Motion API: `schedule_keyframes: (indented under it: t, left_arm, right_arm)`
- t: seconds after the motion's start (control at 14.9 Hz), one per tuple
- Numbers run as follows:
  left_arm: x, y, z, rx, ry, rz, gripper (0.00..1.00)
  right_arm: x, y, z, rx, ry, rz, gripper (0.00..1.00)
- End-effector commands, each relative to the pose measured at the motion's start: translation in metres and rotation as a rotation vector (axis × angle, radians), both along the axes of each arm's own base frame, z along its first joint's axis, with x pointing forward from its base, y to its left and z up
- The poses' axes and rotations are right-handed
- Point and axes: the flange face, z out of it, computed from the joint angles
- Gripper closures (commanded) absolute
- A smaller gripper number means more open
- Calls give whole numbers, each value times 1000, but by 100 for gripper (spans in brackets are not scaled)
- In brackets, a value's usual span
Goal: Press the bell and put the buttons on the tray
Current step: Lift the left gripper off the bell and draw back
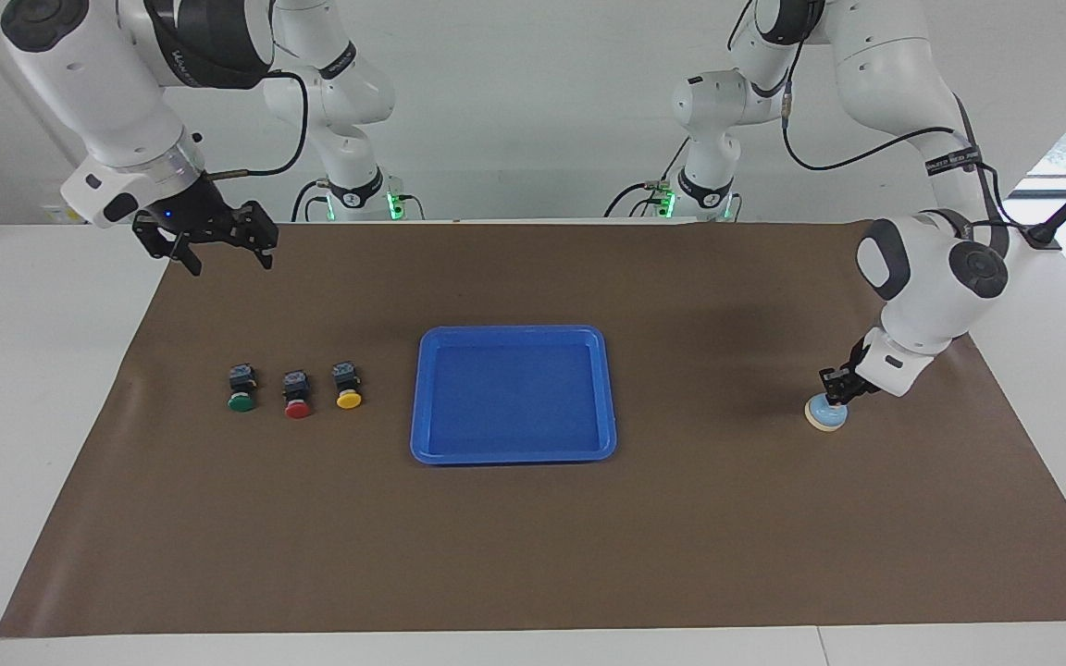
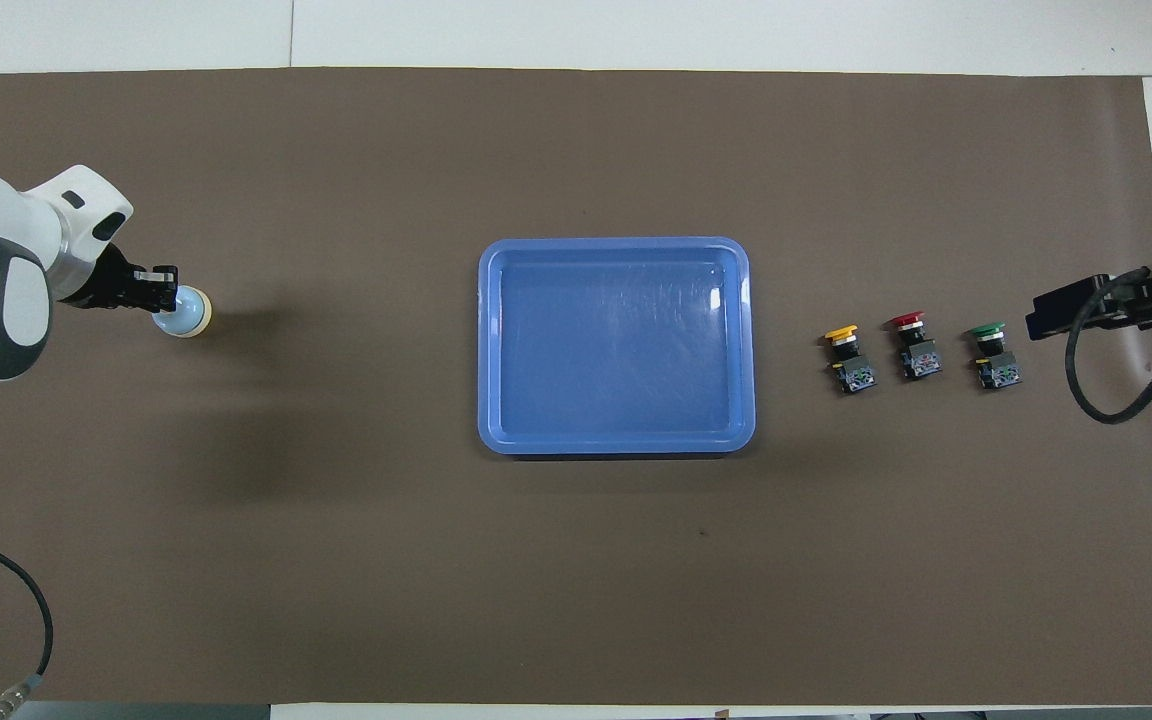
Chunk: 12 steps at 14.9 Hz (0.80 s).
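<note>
At the left arm's end of the counter [image 1: 1033,481], the left hand [image 1: 835,396] is down on top of the bell [image 1: 826,414], its fingertips over the cream knob; whether they are parted or together cannot be told, and it grips nothing that shows. The bell sits alone on the brown mat [image 1: 533,546], well apart from the blue tray [image 1: 425,444] at the middle. The tray holds nothing. Toward the right arm's end lie the three buttons in a row: green button [image 1: 240,388], red button [image 1: 297,395] and yellow button [image 1: 347,386], the yellow one closest to the tray. The right hand [image 1: 216,248] waits in the air with its fingers spread, over the mat's edge near its own base.

The press looks to be under way, with all three placements left. The fingertips seem to meet the dome from the side nearer the arm, so an off-centre push could skid the light bell across the mat instead of ringing it. Later, the buttons lie on their sides with heavy round caps; a pinch on a cap could roll one free, and their close spacing risks knocking a neighbour.
</note>
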Motion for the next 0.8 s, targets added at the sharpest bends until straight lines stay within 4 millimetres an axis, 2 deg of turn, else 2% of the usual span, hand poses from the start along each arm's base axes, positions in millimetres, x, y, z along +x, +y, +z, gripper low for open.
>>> schedule_keyframes:
  t: [0.0, 0.07, 0.27, 0.47, 0.74]
  left_arm:
    - [-21, -12, 67, 1, 6, -16, 0]
    - [-29, -19, 84, -1, 15, -22, 0]
    - [-58, -25, 136, -3, 17, -2, 0]
    - [-83, -25, 167, -2, 38, -1, 0]
    - [-107, -27, 194, -27, 55, 5, 0]
  right_arm:
    - [-1, 1, -1, -1, 9, -15, 0]
    - [-1, 1, -1, -1, 9, -15, 0]
    - [-1, 1, -1, -1, 9, -15, 0]
    - [-1, 1, -1, 0, 11, -15, 0]
    - [-1, 1, -1, -1, 9, -15, 0]
